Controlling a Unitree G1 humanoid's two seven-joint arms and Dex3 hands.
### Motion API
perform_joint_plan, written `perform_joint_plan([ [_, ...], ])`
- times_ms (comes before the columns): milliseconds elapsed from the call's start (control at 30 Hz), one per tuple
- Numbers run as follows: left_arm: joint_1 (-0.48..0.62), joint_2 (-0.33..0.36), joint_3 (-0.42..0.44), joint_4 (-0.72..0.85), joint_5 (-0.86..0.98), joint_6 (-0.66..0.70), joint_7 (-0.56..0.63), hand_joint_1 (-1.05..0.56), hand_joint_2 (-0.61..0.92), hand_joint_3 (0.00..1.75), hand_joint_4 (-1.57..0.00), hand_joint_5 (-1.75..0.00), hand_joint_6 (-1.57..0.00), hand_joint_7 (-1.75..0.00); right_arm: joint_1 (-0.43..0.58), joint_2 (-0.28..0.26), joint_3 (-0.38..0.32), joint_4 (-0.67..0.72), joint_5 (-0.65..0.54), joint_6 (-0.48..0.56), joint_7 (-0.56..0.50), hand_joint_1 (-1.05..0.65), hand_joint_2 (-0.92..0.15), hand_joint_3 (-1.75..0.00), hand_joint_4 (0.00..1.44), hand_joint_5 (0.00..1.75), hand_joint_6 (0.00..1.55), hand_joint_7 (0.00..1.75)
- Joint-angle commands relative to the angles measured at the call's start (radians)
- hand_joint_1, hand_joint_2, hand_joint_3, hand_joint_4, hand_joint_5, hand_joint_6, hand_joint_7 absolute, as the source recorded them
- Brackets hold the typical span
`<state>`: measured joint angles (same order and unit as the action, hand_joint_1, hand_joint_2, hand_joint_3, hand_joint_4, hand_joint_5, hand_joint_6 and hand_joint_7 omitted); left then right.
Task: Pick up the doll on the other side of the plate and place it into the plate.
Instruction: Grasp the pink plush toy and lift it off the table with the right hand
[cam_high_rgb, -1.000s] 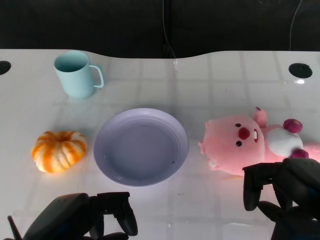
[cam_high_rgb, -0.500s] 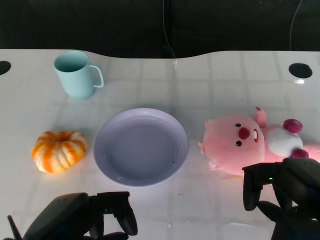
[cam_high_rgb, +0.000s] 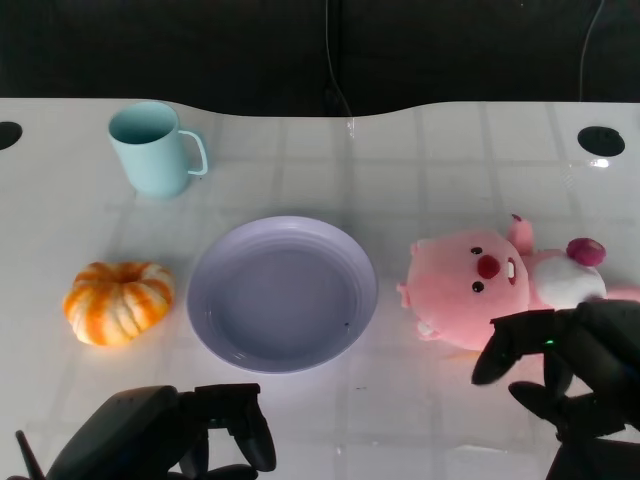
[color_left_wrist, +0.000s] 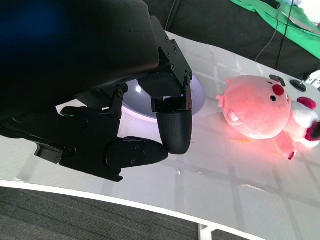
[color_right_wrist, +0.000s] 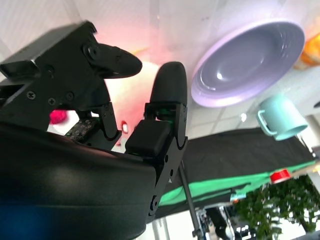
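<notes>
The pink plush doll (cam_high_rgb: 478, 283) lies on its back to the right of the lavender plate (cam_high_rgb: 281, 298), which sits at the table's centre with nothing in it. My right hand (cam_high_rgb: 560, 365) hovers just in front of the doll's body, fingers apart and holding nothing; the fingertips overlap the doll's lower edge. My left hand (cam_high_rgb: 170, 435) stays low at the near edge, in front of the plate, with nothing in it. The left wrist view shows the doll (color_left_wrist: 260, 112) beyond the plate (color_left_wrist: 197, 95). The right wrist view shows the plate (color_right_wrist: 250, 62) past my fingers.
A light blue mug (cam_high_rgb: 152, 148) stands at the back left. An orange and white pumpkin (cam_high_rgb: 118, 302) sits left of the plate. Round holes mark the table's far corners, one at the right (cam_high_rgb: 600, 140). A black backdrop runs behind the table.
My right hand has spread its fingers and stretched them slightly forward and left toward the doll. The doll, plate and left hand have not moved.
</notes>
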<state>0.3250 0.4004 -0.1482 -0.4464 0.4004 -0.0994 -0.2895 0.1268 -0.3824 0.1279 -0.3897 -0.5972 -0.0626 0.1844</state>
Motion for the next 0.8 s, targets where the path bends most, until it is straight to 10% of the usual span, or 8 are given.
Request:
perform_joint_plan([
  [33, -0.002, 0.014, 0.01, 0.008, 0.001, -0.01, 0.0, -0.23, 0.85, 0.47, -0.67, -1.6, -0.68, -1.22, 0.002, -0.005, -0.029, -0.04, -0.011, 0.009, -0.016, -0.19, -0.69, -0.36, 0.74, 1.1, 0.94, 0.19],
  [233, 0.002, 0.012, 0.007, 0.0, 0.001, -0.003, -0.003, -0.23, 0.85, 0.48, -0.66, -1.59, -0.67, -1.22, 0.0, -0.009, -0.063, -0.087, -0.02, 0.041, -0.005, -0.32, -0.86, -0.07, 0.57, 0.8, 0.75, 0.02],
  [800, 0.013, -0.004, -0.01, -0.015, 0.021, 0.008, 0.003, -0.25, 0.85, 0.49, -0.65, -1.62, -0.67, -1.23, -0.03, -0.039, -0.09, -0.15, -0.185, 0.22, 0.119, -0.71, -0.88, 0.0, 0.0, 0.54, 0.15, 0.0],
])
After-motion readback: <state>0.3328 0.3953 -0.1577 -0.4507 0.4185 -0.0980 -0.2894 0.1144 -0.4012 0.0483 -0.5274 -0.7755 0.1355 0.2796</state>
